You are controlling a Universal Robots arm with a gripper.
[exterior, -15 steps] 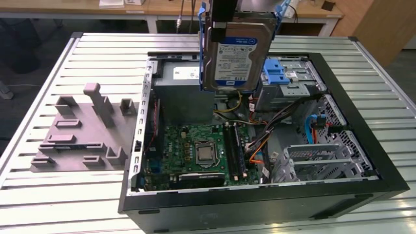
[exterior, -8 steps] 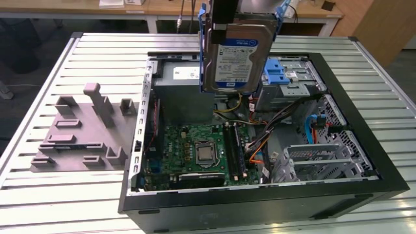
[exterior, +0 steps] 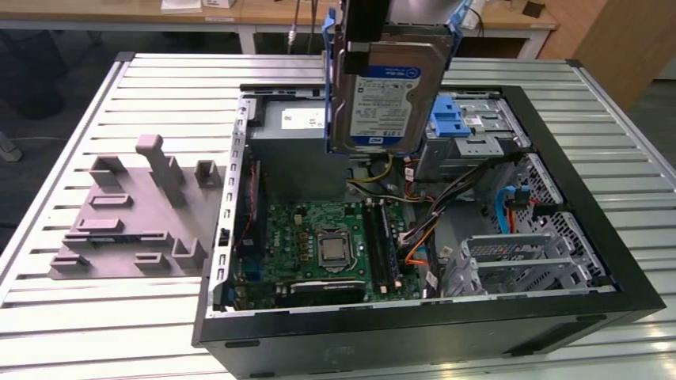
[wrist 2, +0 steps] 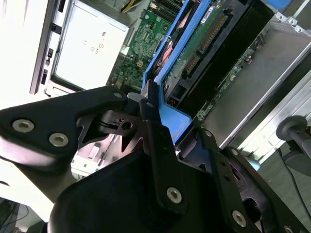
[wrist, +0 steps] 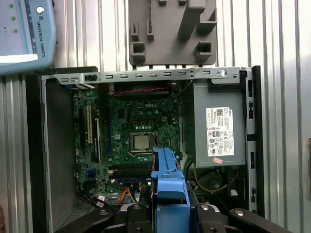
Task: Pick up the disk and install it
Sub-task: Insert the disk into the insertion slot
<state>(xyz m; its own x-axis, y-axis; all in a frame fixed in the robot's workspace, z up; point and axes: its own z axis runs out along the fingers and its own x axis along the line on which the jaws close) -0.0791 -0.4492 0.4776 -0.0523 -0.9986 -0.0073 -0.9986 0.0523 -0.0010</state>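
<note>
Found the disk (exterior: 382,95) hanging on edge straight below the gripper (exterior: 393,30), label turned toward the exterior view, lifted clear above the open computer case (exterior: 591,237) and resting on nothing.

Handling, as judged:
- Taken to be stiff and dense for its size, with a metal body and no give expected. Enough weight to swing or slide in a light grip.
- Taken to be fragile too. Noted a bare green board and connector pins (wrist 2: 212,30) on the back face in the second wrist view, so knocks and pressure there are best avoided.
- Smooth metal faces are likely slippery. Best held by the blue rails (wrist: 167,177) along the edges or at the rail end, never by the label face or the board.

Gripper, as seen:
- Found part open. Black fingers (wrist 2: 151,126) press on the blue rail end from both sides, with no gap visible.
- Holding the disk alone and touching no part of the case.

Surroundings, relative to the gripper:
- Beneath it, inside the case, noted the main circuit board (wrist: 136,136) and, off to one side, a grey metal box (wrist: 218,131) with a white sticker.
- Also below, close behind the disk's lower edge in the exterior view, noted a metal cage with a blue tab (exterior: 463,123) — contact not apparent.
- Beyond the case, on the slatted table (exterior: 63,317), noted a grey moulded block (exterior: 132,214), well apart from the gripper.
</note>
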